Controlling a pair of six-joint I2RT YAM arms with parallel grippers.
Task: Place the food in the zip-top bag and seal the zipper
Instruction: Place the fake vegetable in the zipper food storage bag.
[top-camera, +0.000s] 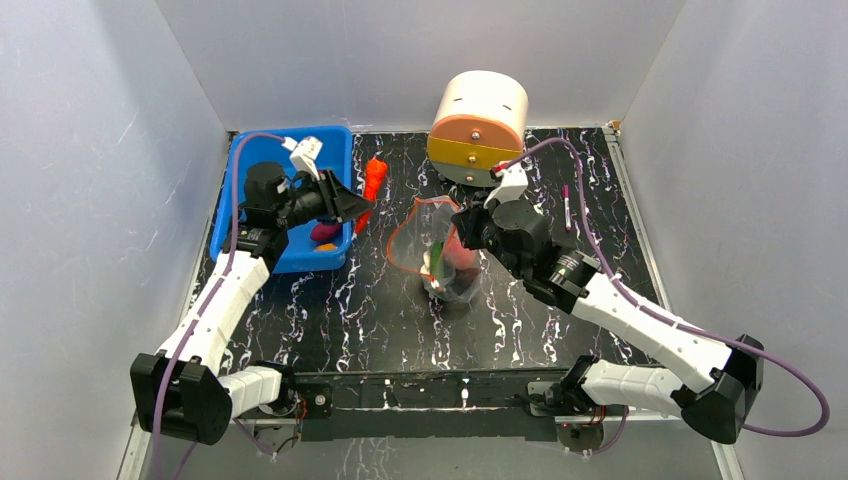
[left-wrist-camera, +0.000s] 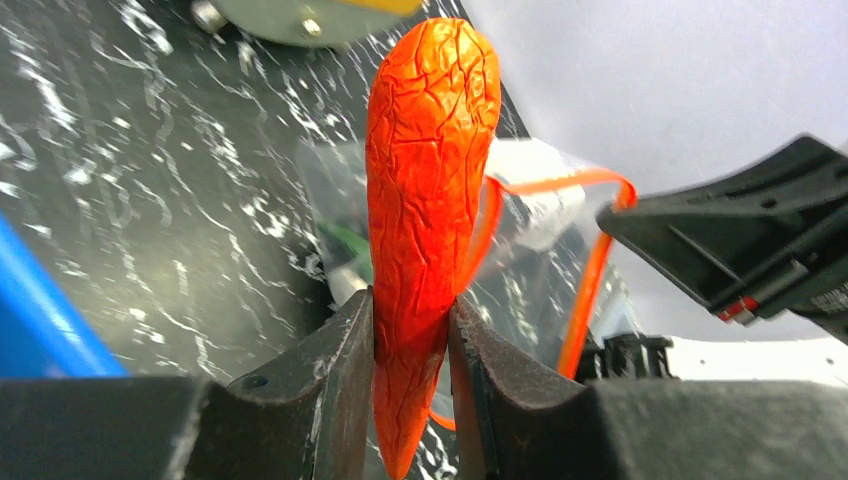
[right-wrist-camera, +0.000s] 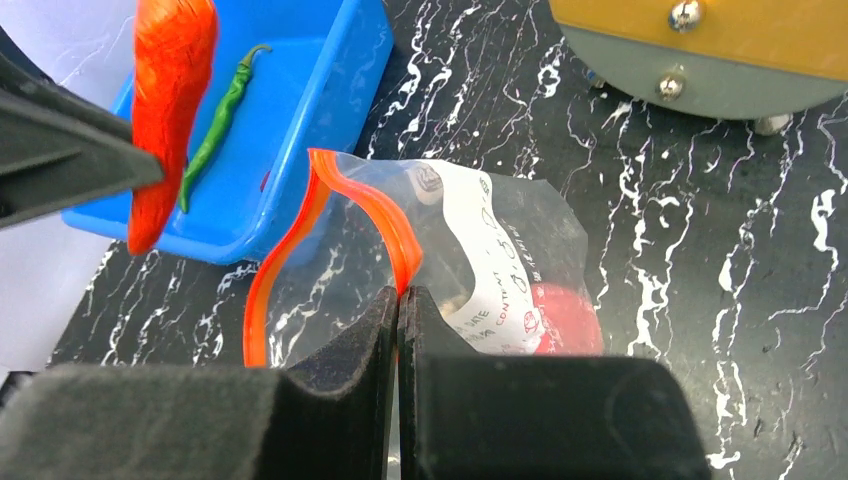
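Left tool (left-wrist-camera: 412, 310), by the blue bin (top-camera: 250, 160), grips the orange-red carrot (left-wrist-camera: 430, 150) near its tip; it looks light & soft, so hold mid-body, gently. At the middle of the table (top-camera: 330, 310), right tool (right-wrist-camera: 400, 300) pinches the zipper (right-wrist-camera: 385, 225) of the zip-top bag (right-wrist-camera: 500, 250): thin, slippery film.

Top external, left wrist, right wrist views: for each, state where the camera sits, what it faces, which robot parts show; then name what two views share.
Top external: above and behind the arms, looking down on the table; both arms show.
Left wrist: mounted there, facing the zip-top bag; left gripper clamps the orange-red carrot.
Right wrist: mounted there, facing the zip-top bag; right gripper pinches the zipper.
Shared by both wrist views: carrot, bag.
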